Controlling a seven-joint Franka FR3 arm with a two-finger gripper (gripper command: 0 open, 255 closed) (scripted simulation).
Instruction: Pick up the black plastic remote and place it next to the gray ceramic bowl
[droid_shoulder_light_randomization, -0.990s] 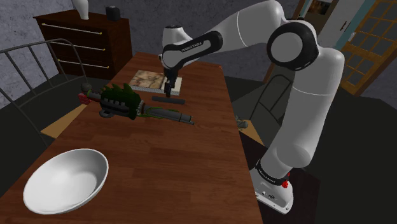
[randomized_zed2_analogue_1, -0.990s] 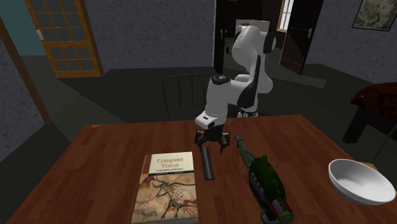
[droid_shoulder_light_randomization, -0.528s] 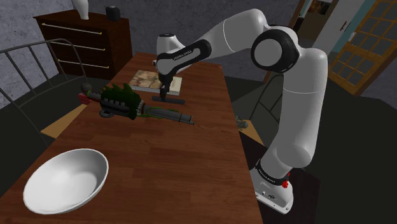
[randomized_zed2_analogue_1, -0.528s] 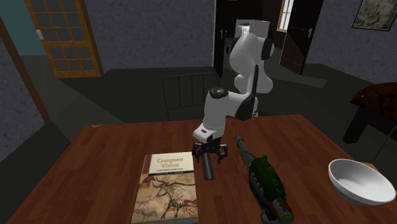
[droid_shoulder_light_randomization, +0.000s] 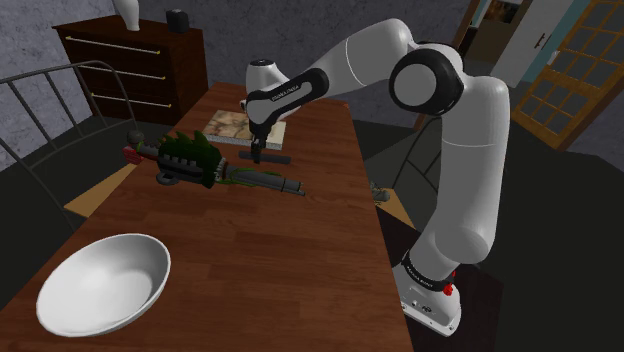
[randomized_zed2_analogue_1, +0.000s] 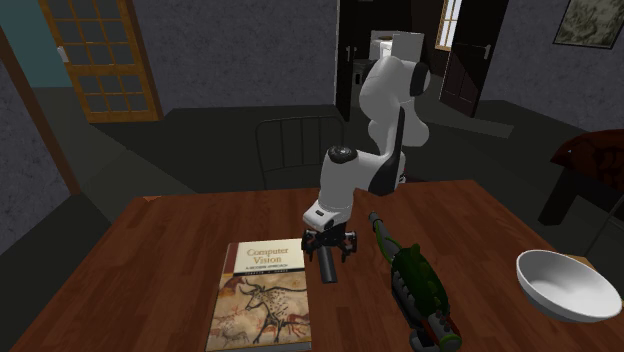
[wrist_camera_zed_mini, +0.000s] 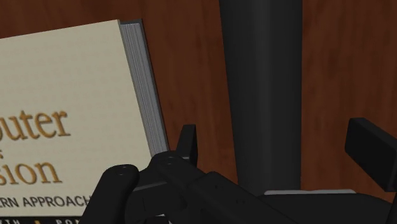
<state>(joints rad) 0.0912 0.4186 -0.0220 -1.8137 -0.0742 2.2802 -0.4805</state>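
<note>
The black remote (randomized_zed2_analogue_1: 327, 266) lies flat on the wooden table (randomized_zed2_analogue_1: 150, 270), between a book and a green toy. In the shoulder view the remote (droid_shoulder_light_randomization: 272, 157) sits just in front of the book. My gripper (randomized_zed2_analogue_1: 330, 250) is low over the remote's middle, pointing straight down. In the wrist view the gripper (wrist_camera_zed_mini: 280, 146) is open: its fingers (wrist_camera_zed_mini: 186, 141) stand on either side of the remote (wrist_camera_zed_mini: 261, 95) without touching it. The pale bowl (droid_shoulder_light_randomization: 105, 283) rests far off at the table's near corner; the bowl (randomized_zed2_analogue_1: 567, 285) is at the second exterior view's right edge.
A book titled Computer Vision (randomized_zed2_analogue_1: 262, 295) lies close beside the remote. A long green toy (droid_shoulder_light_randomization: 200, 160) stretches between remote and bowl. A dark dresser (droid_shoulder_light_randomization: 140, 65) stands behind the table, a metal rail (droid_shoulder_light_randomization: 40, 110) at the shoulder view's left, and a chair (randomized_zed2_analogue_1: 290, 150) by the stand.
The gripper has come down and shifted slightly along the remote, so its open fingers now straddle it. Remote, book, toy and bowl have not moved.
</note>
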